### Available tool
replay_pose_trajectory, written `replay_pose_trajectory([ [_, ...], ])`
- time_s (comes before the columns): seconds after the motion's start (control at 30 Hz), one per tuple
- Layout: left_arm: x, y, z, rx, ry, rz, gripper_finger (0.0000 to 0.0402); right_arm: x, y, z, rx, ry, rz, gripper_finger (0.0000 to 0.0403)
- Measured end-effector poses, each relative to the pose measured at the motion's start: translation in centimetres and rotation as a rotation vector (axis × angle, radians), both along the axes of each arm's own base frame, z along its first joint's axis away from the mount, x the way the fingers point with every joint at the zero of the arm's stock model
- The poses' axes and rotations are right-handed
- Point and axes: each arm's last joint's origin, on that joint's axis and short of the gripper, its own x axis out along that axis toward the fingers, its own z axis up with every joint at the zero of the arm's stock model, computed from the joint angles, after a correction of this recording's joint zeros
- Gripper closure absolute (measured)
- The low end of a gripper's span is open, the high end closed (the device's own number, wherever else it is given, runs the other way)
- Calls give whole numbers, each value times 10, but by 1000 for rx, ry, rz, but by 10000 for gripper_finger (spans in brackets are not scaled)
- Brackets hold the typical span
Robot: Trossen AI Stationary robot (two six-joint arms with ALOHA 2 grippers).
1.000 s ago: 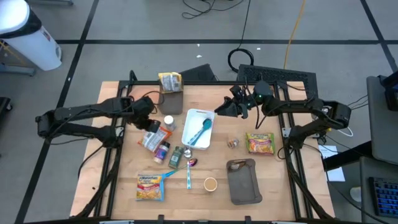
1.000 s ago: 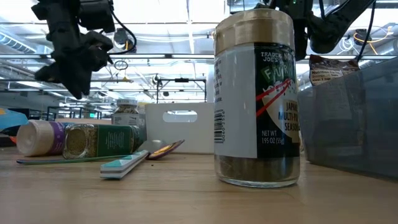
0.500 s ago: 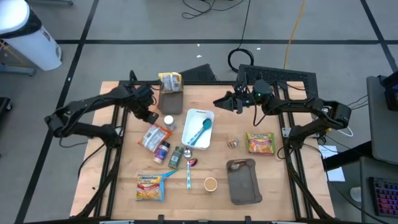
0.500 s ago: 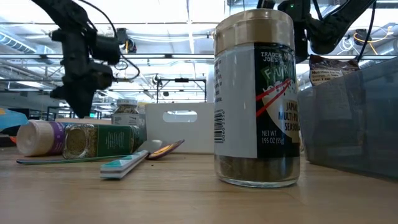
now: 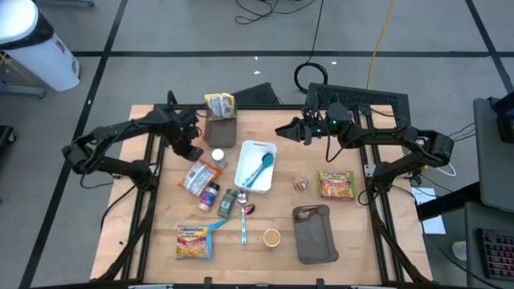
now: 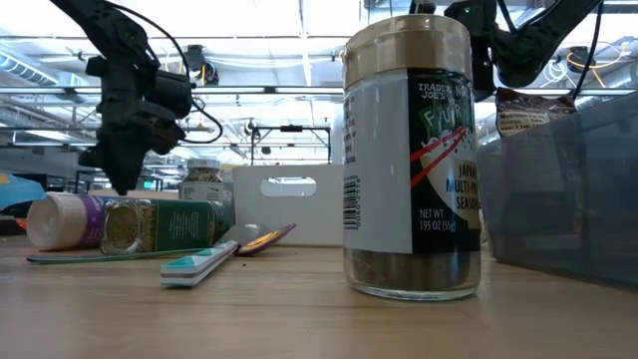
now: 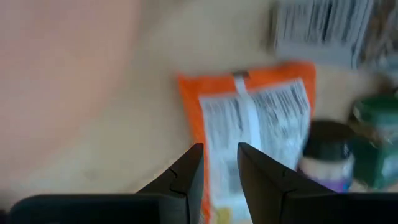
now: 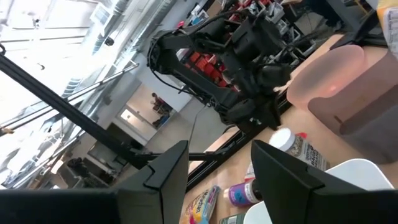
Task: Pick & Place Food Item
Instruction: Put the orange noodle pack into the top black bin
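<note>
1. Observed the left pincer (image 5: 192,152) raised over the left-rear part of the table (image 5: 353,233), just beside the dark bin (image 5: 221,127) holding a snack bag.
2. Seen through the left wrist view: fingers (image 7: 186,177) parted by a narrow gap, nothing between them; released, empty.
3. Located the orange packet (image 5: 198,175) flat on the table, below and just forward of the left pincer, untouched. Lying near it: a white-capped bottle (image 5: 218,156) and a purple-labelled bottle (image 5: 210,195).
4. Observed the right pincer (image 5: 282,130) held in the air near the rear edge of the table, close to the far corner of the white tray (image 5: 243,167). Fingers well apart, nothing gripped; released.
5. Found a teal spoon (image 5: 259,168) inside the white tray.
6. Recorded two ramen packets: one (image 5: 193,241) at the front left, another (image 5: 336,184) on the right side.
7. Also noted on the table: a seasoning jar (image 6: 412,155) upright, spoons and a grey tray (image 5: 315,234).
</note>
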Motion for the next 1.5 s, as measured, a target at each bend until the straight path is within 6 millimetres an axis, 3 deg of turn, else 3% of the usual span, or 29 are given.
replay_pose_trajectory([
  [0.27,1,-36,10,-83,138,4,298,0,0,-2,5,17,0,234],
  [0.57,-12,-87,46,1,42,230,298,0,0,-2,-15,14,3,234],
  [0.77,-22,-111,57,41,-2,337,298,0,0,-2,-40,11,4,234],
  [0.93,-21,-114,56,238,-9,436,298,0,1,-2,-42,12,31,234],
  [1.07,-17,-112,53,335,1,418,298,0,3,-2,-41,17,55,234],
  [1.37,-11,-99,49,309,45,362,297,4,12,-2,-40,18,95,234],
  [1.5,-9,-88,50,315,17,388,273,7,17,-2,-40,17,115,234],
])
